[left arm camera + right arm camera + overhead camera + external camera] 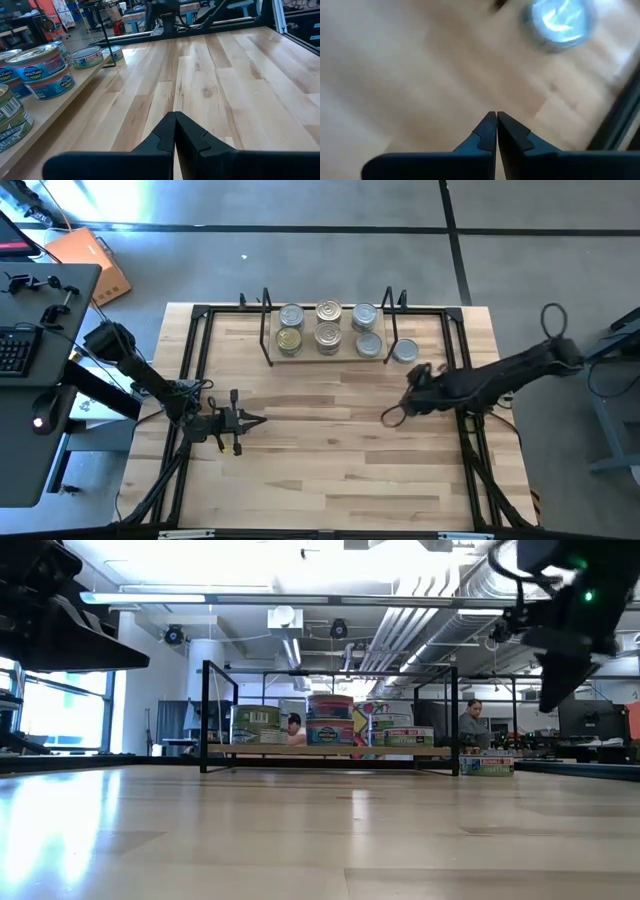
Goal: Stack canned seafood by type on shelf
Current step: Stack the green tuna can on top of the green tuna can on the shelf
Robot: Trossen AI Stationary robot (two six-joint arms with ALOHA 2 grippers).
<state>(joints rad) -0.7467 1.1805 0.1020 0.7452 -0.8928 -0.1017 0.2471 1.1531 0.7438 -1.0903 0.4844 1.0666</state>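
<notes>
Left gripper (252, 420) lower left of bench (330, 470), fingers pressed together, we see nothing held. Shelf (325, 358) upper centre carries tins (328, 337) in two rows of three, some stacked two high. One loose tin (404, 351) on bench just right of shelf. Right gripper (417, 388) centre-right, fingers together, empty.
</notes>
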